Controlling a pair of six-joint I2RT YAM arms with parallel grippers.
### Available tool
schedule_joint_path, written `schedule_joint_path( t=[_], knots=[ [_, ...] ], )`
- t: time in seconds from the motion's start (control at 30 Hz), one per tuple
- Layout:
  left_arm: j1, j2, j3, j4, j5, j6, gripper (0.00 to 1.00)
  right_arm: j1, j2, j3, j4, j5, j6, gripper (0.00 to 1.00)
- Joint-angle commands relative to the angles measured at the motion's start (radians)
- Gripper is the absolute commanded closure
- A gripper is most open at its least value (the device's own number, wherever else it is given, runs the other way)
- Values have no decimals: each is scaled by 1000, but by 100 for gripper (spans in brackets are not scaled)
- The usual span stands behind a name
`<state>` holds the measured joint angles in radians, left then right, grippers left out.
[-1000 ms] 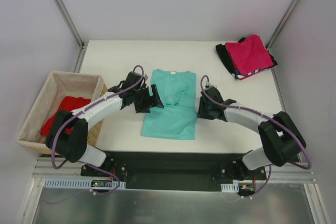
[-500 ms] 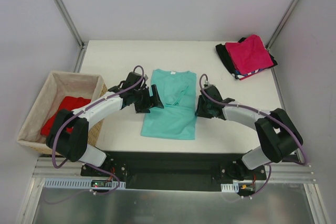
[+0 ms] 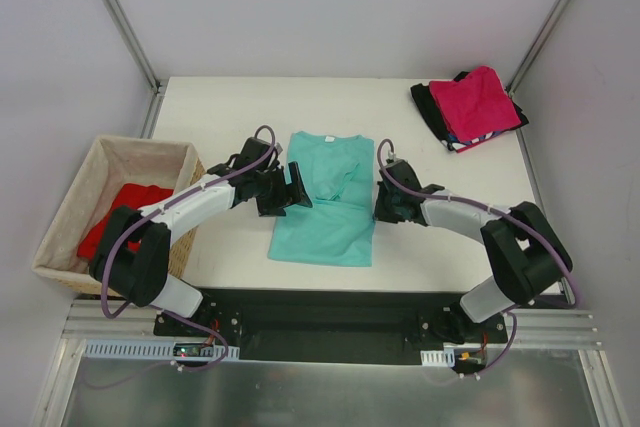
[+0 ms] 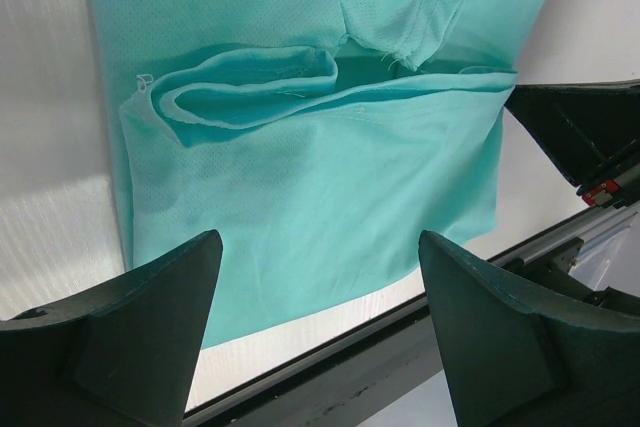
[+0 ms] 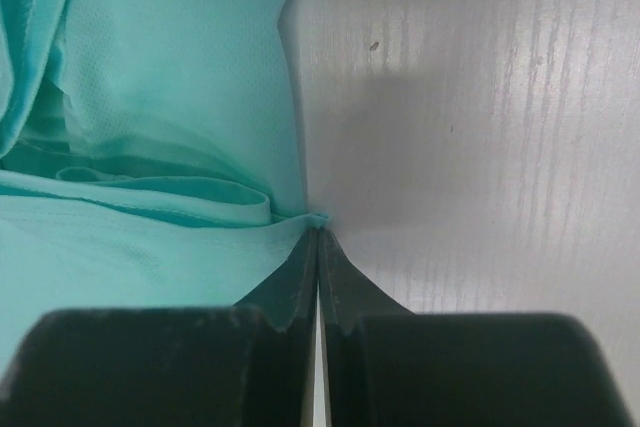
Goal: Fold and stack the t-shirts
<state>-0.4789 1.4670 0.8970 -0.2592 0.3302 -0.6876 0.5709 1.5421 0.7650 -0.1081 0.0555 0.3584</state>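
At the middle of the table the teal t-shirt lies flat, collar away from the arms, its sleeves turned in so it makes a narrow strip. The left gripper hangs spread wide at its left edge, holding nothing. The right gripper is clenched, tips touching the right edge at the crease, probably to straighten the crosswise fold; whether cloth is caught I cannot tell.

White arms, black joints, looping purple cables
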Motion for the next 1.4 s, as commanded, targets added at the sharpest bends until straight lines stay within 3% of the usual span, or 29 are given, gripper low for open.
schedule_joint_path(
  t=[0.0,0.7,1.27,1.33,1.37],
  knots=[
    [-7,1,39,12,-10,14,20,-3,6,39,8,-6,5,99],
    [-7,4,39,14,-10,13,20,-2,-42,138,-62,10,-18,99],
    [-7,-17,26,12,-22,14,20,-3,147,183,-35,17,-10,99],
    [-7,-17,28,12,-25,14,20,-2,151,186,-33,23,-13,97],
    [-6,-17,28,12,-26,16,20,0,153,186,-31,24,-16,91]
  ],
)
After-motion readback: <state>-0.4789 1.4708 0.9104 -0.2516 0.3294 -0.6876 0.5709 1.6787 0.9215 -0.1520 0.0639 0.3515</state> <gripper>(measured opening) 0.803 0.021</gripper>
